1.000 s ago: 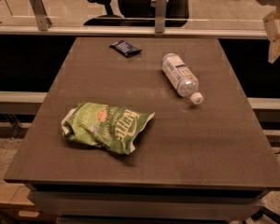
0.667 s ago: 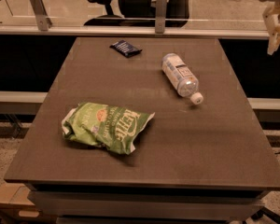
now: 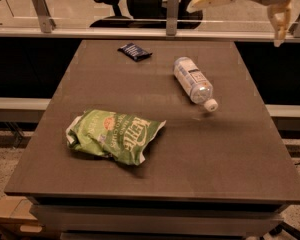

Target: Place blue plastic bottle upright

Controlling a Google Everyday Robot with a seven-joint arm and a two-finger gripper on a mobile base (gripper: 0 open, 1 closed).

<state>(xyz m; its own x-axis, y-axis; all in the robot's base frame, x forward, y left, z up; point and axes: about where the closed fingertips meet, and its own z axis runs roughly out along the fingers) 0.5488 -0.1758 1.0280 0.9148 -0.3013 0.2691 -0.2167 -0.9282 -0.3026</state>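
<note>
The blue plastic bottle [image 3: 192, 79] lies on its side on the brown table [image 3: 155, 174], right of the middle. It is clear, with a white-and-blue label, and its white cap [image 3: 211, 105] points toward the front right. My gripper [image 3: 234, 25] hangs high above the table's far right corner, well above and behind the bottle. Its two cream fingers [image 3: 279, 24] are spread apart and hold nothing.
A crumpled green chip bag [image 3: 112, 135] lies at the front left of the table. A small dark blue snack packet [image 3: 134, 51] lies near the far edge. A glass rail with metal posts [image 3: 171, 11] and an office chair [image 3: 140, 1] stand behind the table.
My gripper has drifted left at the top right. The bottle, bag and packet have not moved.
</note>
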